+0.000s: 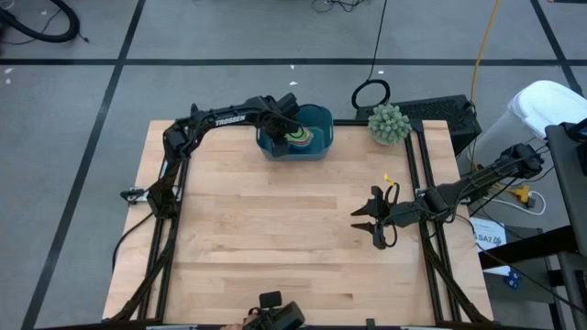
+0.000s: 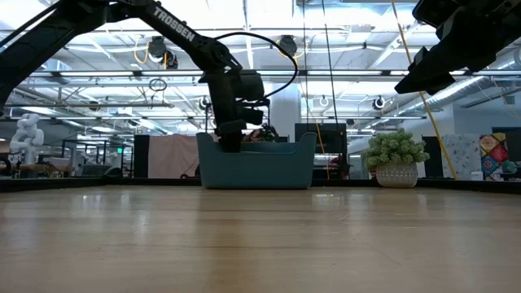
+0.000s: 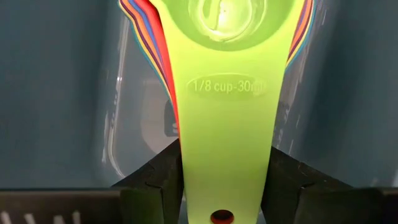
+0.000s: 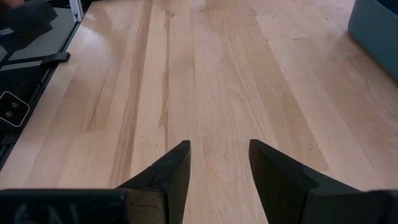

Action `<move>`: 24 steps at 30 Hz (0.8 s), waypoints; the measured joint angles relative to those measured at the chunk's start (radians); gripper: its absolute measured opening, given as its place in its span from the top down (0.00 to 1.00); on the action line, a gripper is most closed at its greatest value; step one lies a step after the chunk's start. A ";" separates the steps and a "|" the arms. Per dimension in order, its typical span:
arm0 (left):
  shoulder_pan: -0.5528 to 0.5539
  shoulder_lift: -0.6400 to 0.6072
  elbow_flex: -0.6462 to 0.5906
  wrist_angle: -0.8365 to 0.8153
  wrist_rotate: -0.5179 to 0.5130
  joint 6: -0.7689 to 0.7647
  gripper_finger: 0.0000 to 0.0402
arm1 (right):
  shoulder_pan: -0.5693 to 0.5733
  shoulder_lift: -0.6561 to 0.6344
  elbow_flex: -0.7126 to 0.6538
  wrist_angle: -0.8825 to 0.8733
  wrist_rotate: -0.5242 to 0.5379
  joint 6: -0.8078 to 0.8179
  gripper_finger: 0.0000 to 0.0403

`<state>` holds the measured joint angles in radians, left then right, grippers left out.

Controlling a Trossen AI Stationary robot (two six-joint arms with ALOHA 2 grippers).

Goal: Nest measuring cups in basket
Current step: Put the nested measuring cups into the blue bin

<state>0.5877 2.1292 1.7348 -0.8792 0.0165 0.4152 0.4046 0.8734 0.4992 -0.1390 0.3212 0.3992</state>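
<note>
The measuring cups [image 1: 300, 138] are stacked inside the basket [image 1: 321, 117] at twelve o'clock on the surface. The left gripper [image 3: 227, 199] is pinching the green handle; release should be gentle, withdrawal straight up. The right gripper [image 4: 219, 165], spread, is idle at three o'clock

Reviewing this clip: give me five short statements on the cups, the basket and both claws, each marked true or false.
1. The left claw is inside the basket. True.
2. The green cup has its handle between the left claw's fingers. True.
3. The green cup lies alone on the table. False: it sits on top of the stacked cups in the basket.
4. The right claw holds a cup. False: it is open and empty above bare wood.
5. The plant ball sits inside the basket. False: it stands outside, beside it at the table's far edge.
</note>
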 joint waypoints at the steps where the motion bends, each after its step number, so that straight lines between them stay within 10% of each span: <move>1: 0.000 0.000 0.000 0.000 0.000 0.000 0.60 | 0.000 0.000 0.000 0.000 0.000 0.000 0.61; 24: -0.008 0.010 0.000 -0.003 -0.010 -0.028 0.53 | 0.000 0.000 0.000 0.000 -0.004 0.000 0.61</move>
<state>0.5800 2.1395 1.7351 -0.8822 0.0066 0.3868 0.4046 0.8734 0.4992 -0.1394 0.3172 0.3996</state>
